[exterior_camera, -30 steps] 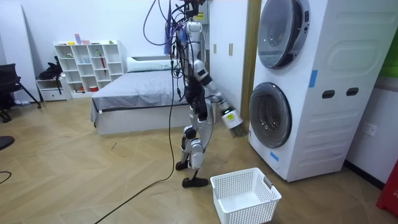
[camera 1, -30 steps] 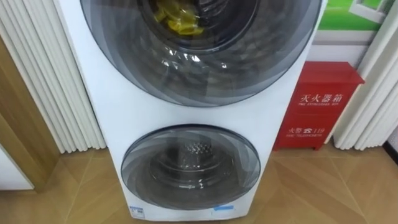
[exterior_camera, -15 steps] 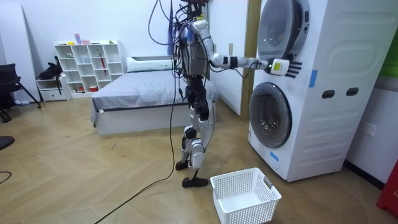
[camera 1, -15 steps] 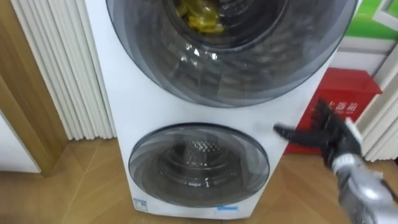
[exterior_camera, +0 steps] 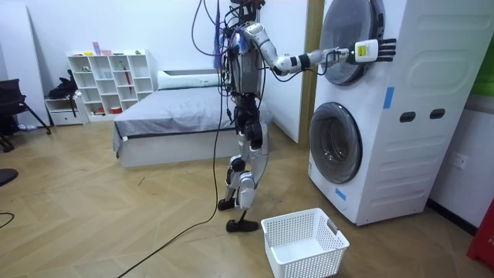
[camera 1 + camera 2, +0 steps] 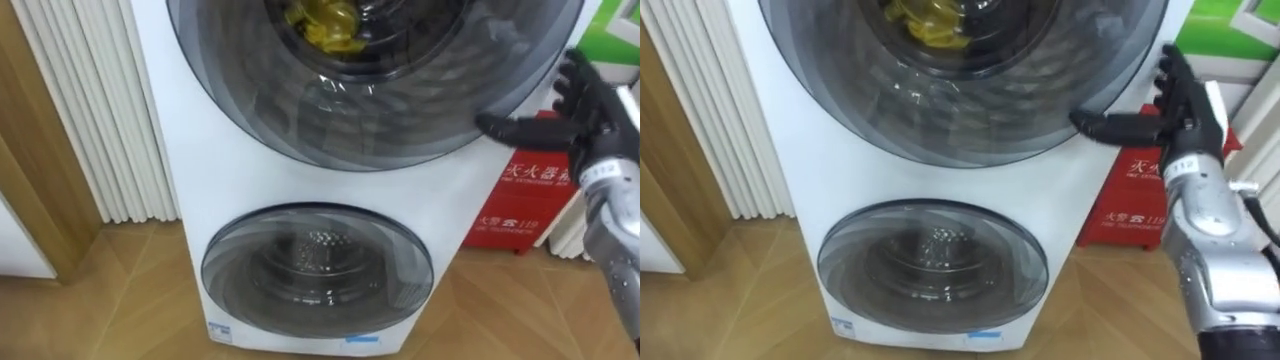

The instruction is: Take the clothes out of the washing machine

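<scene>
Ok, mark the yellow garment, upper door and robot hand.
yellow garment [image 6: 322, 22]: left eye view, bunched middle.
upper door [image 6: 380, 112]: left eye view, lower glass.
right robot hand [image 6: 588, 116]: left eye view, its palm.

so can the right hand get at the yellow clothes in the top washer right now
Probably not yet. The yellow clothes lie behind the top door, which looks shut. The right hand, open at that door's right edge, would likely have to pull it open first.

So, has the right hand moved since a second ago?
Yes. In the room view the right hand has risen from level with the lower door to the rim of the upper door, fingers straight.
</scene>
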Robot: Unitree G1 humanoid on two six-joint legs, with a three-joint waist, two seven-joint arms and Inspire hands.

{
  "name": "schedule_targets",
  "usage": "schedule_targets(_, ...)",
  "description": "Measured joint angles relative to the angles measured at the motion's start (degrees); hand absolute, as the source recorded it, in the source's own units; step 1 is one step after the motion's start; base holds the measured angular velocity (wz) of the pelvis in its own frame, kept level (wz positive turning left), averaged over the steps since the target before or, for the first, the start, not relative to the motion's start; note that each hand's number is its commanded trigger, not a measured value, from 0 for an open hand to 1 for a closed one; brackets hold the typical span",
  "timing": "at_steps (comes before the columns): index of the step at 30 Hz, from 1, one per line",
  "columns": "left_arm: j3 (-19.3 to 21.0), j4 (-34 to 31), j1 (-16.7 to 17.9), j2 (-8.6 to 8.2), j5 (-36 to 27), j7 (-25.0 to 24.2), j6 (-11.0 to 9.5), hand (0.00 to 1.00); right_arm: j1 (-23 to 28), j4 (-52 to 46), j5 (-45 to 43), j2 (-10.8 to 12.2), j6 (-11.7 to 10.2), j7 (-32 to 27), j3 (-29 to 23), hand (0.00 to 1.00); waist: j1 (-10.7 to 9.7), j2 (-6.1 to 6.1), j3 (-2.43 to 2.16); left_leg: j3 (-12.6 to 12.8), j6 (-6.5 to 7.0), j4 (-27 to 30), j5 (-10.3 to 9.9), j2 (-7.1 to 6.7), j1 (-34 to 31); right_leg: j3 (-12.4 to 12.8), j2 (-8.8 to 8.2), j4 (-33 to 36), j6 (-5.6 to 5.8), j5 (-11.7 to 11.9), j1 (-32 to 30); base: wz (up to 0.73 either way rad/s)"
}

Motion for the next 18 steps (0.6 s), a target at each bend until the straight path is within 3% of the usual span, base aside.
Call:
schedule_targets(7,0.2,-0.8,0.0,0.20,0.0,-0.5,-0.1,0.00,0.0,-1.7,0.2,-0.8,0.6,-0.6,0.0,0.00,-0.3,-0.30,-0.10,0.4,0.00,0.2,0.0,0.01,0.1,0.0,-0.31,0.0,0.00,0.0,-0.2,-0.08)
schedule_targets(9,0.4,-1.2,0.1,0.35,0.0,-0.5,-0.1,0.00,0.0,-4.2,0.1,-0.8,1.1,-0.8,0.4,0.00,-0.2,-0.92,-0.06,0.9,-0.08,2.6,-0.1,-0.27,-1.0,2.4,-0.77,-0.1,-0.05,0.1,0.0,-0.07)
schedule_targets(10,0.4,-1.3,0.0,0.55,0.0,-0.5,-0.2,0.00,0.0,-5.1,0.0,-0.8,1.1,-1.0,0.5,0.00,-0.2,-1.70,0.12,1.0,-0.47,4.3,-1.3,-0.85,-2.5,4.4,-1.44,-0.2,-0.07,0.1,0.2,0.23)
schedule_targets(11,0.2,-1.5,-0.2,0.57,0.1,-0.5,-0.5,0.00,0.1,-7.1,-0.7,-1.2,2.3,-2.1,0.1,0.00,-1.1,-2.29,0.17,0.4,-0.17,2.4,-1.0,-1.78,-6.1,7.8,-2.10,0.0,-0.05,0.1,0.0,0.38)
schedule_targets(12,-0.2,-1.6,0.0,0.90,0.4,-0.5,-0.5,0.00,0.9,-7.5,-1.6,-1.0,2.7,-3.2,-0.2,0.00,-1.0,-2.78,-0.22,1.7,1.74,1.3,2.7,-1.90,-8.9,8.6,-2.52,0.7,0.92,-0.5,-0.3,0.15)
schedule_targets(13,-0.2,-1.5,0.6,0.98,0.7,-0.5,-0.3,0.00,1.2,-7.6,-1.6,-0.8,3.3,-3.3,0.0,0.00,-0.4,-3.13,-0.70,2.1,1.90,1.9,3.2,-2.09,-8.2,8.2,-2.73,1.1,1.55,-0.6,-0.6,-0.29)
schedule_targets(14,-0.4,-1.0,0.7,1.01,1.1,-0.5,0.1,0.00,1.2,-8.3,-1.7,-0.8,4.3,-2.9,-0.1,0.00,0.2,-2.88,-0.54,1.0,2.08,1.9,3.3,-2.00,-6.8,5.5,-2.40,2.9,2.28,-0.7,-1.2,-0.67)
schedule_targets(15,-0.6,-0.5,1.0,1.18,1.2,-0.5,0.3,0.00,1.2,-10.1,-1.9,-0.8,4.2,-2.3,-0.2,0.00,0.4,-1.91,-0.17,-3.6,2.07,1.7,3.3,-1.37,-5.9,4.6,-1.77,3.1,2.25,-2.1,-2.6,-0.68)
schedule_targets(16,-0.5,-0.2,1.0,1.33,1.2,-0.5,0.3,0.00,1.1,-11.8,-2.0,-0.8,4.1,-2.0,-0.1,0.00,1.0,-1.61,-0.05,-6.0,2.03,1.7,3.3,-1.09,-6.0,4.5,-1.01,1.1,1.63,-1.7,-3.6,-0.71)
schedule_targets(17,0.0,0.9,0.9,1.63,1.2,-0.5,0.2,0.00,0.9,-16.5,-2.5,-0.8,3.6,-1.7,0.5,0.00,1.6,-1.33,0.31,-7.9,1.04,1.9,2.9,-1.08,-6.6,3.8,-0.49,-3.1,-0.26,4.7,-4.9,-0.19)
schedule_targets(18,0.2,2.1,0.1,1.02,1.2,-0.7,0.4,0.00,1.1,-19.5,-3.1,-0.9,2.0,-1.9,1.0,0.00,0.0,-0.27,0.19,-7.9,-0.28,1.6,1.8,-0.32,-6.2,1.3,-0.22,-2.1,0.06,4.7,-4.3,0.08)
